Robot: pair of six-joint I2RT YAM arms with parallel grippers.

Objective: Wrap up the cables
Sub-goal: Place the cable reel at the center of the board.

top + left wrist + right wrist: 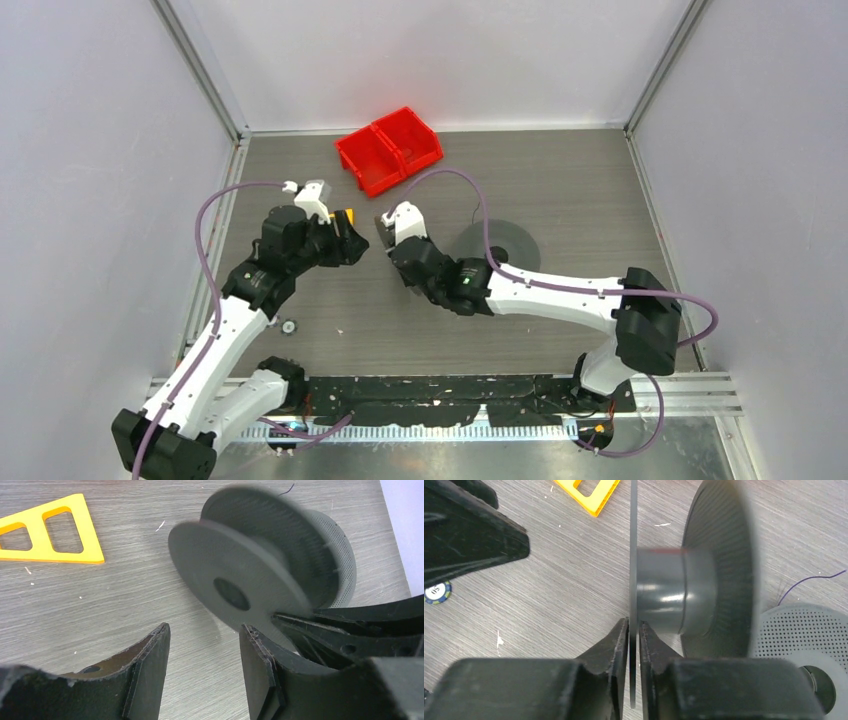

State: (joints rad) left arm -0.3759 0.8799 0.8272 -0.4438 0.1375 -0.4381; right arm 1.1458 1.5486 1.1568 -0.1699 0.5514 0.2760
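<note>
My right gripper is shut on the thin flange of a dark grey spool and holds it above the table. A faint red band shows on the spool's hub, blurred. A thin wire strand lies on the table by a perforated grey disc; it looks dark there. My left gripper is open and empty, just beside the held spool. In the top view the left gripper and the right gripper nearly meet at mid-table.
A red two-compartment bin stands at the back. A yellow triangular frame lies near the left gripper. The grey disc lies right of the grippers. A small round token lies near the left arm.
</note>
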